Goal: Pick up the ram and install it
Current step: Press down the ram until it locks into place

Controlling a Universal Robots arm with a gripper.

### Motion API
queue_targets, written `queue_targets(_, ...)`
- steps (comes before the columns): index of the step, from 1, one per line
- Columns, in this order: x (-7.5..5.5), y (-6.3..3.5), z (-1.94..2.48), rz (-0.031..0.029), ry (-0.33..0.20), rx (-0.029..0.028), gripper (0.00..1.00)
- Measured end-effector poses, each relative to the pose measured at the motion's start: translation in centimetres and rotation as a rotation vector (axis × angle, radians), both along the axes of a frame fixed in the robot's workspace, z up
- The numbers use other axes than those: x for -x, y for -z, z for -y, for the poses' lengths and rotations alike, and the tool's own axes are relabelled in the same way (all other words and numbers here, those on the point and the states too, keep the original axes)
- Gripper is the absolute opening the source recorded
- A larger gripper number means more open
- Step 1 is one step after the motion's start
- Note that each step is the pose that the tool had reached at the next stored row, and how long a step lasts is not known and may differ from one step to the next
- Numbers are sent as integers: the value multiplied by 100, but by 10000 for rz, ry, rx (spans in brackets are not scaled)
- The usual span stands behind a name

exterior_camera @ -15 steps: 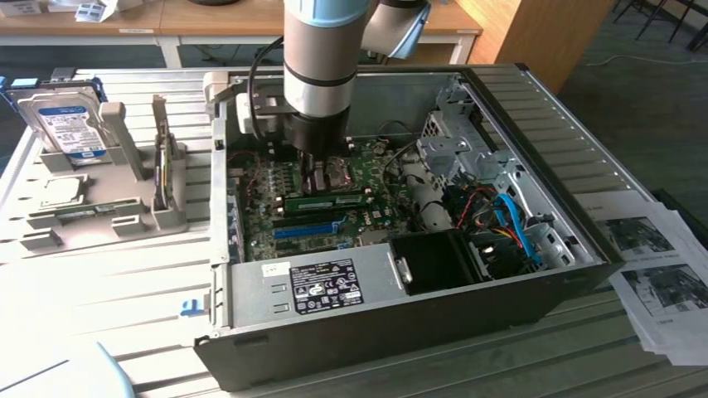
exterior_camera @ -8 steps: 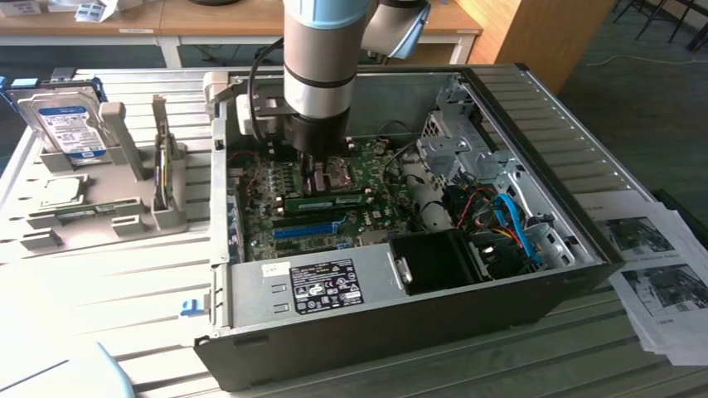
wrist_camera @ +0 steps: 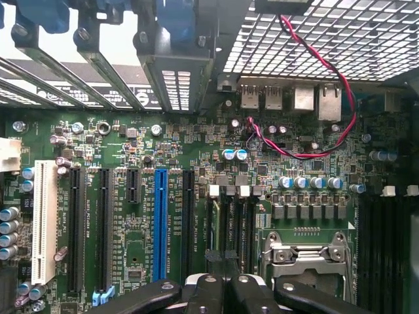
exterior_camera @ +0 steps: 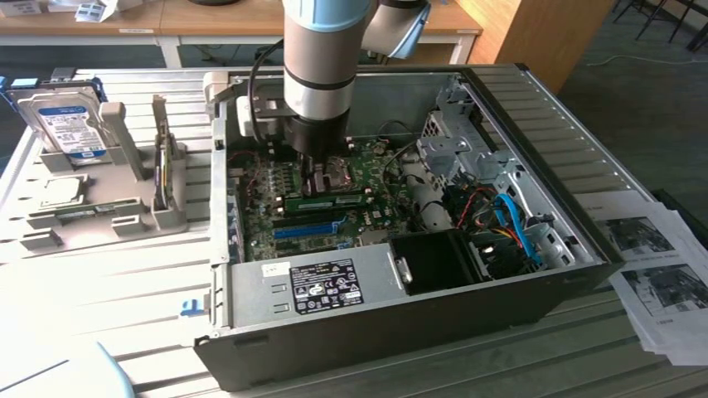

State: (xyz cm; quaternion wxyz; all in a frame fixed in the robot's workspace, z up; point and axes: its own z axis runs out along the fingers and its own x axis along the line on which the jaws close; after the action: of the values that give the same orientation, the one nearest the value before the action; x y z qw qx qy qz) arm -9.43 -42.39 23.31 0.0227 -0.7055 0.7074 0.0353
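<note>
The ram (exterior_camera: 332,201) is a thin green stick with black chips. It lies along the memory slots of the motherboard (exterior_camera: 265,228) inside the open PC case, between the CPU socket (wrist_camera: 308,261) and the bright blue slot (exterior_camera: 307,230). I cannot tell how deep it sits. My gripper (exterior_camera: 324,181) hangs just above it on the far side, reaching down into the case. In the wrist view the black fingers (wrist_camera: 196,291) are pressed together and the gripper (wrist_camera: 219,288) is shut, with nothing visible between them, above the memory slots with white clips (wrist_camera: 214,190).
The case walls (exterior_camera: 553,149) surround the arm. A power supply (exterior_camera: 321,286) and a black fan block (exterior_camera: 443,261) sit at the near side, with blue and red cables (exterior_camera: 509,224) on the exterior view's right. A grey holder (exterior_camera: 122,215) with a hard drive (exterior_camera: 69,124) stands on the left, and papers (exterior_camera: 652,274) lie on the right.
</note>
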Motion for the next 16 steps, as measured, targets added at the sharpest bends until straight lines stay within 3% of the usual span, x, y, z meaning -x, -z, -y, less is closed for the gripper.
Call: queue_targets(16,0,30,0,1,0,-1,9)
